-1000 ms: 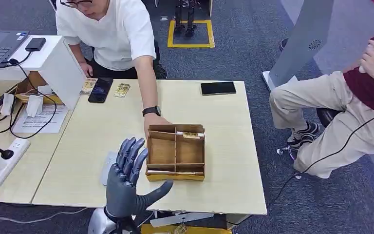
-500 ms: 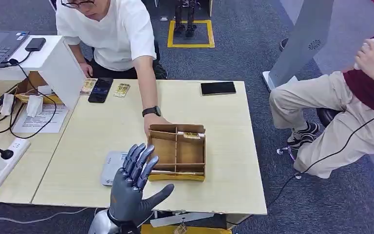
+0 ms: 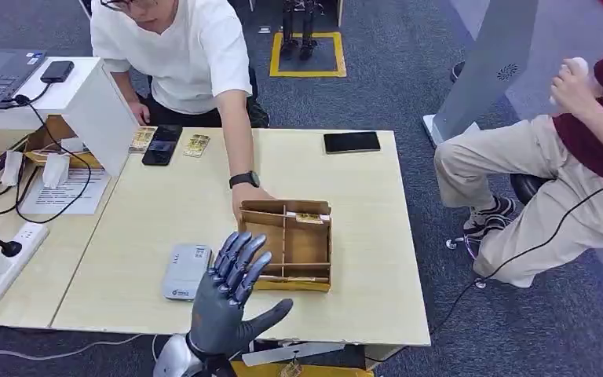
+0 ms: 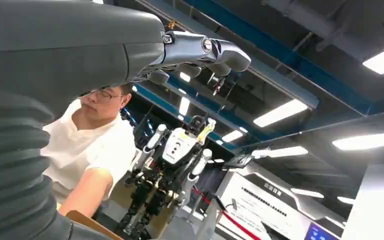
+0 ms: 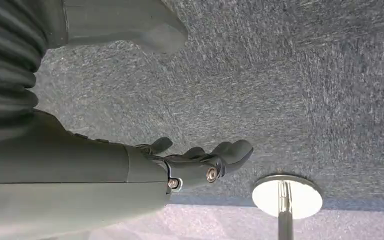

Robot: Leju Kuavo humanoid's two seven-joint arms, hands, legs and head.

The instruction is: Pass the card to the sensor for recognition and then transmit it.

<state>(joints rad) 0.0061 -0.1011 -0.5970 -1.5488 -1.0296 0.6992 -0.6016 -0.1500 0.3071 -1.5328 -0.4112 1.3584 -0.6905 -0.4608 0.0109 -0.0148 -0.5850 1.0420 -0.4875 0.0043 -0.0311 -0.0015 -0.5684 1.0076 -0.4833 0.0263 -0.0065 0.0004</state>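
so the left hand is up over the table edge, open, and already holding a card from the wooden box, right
Not quite. The head view shows the left hand raised over the near table edge with fingers spread, but it holds nothing. The cards are in the wooden box, which a person's hand touches at its far corner.

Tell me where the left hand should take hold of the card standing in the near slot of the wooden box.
Judging by the head view, pinch the card's exposed top edge from above: it stands on edge in a narrow slot of the wooden box, so its faces look walled in. The left hand hovers open nearby.
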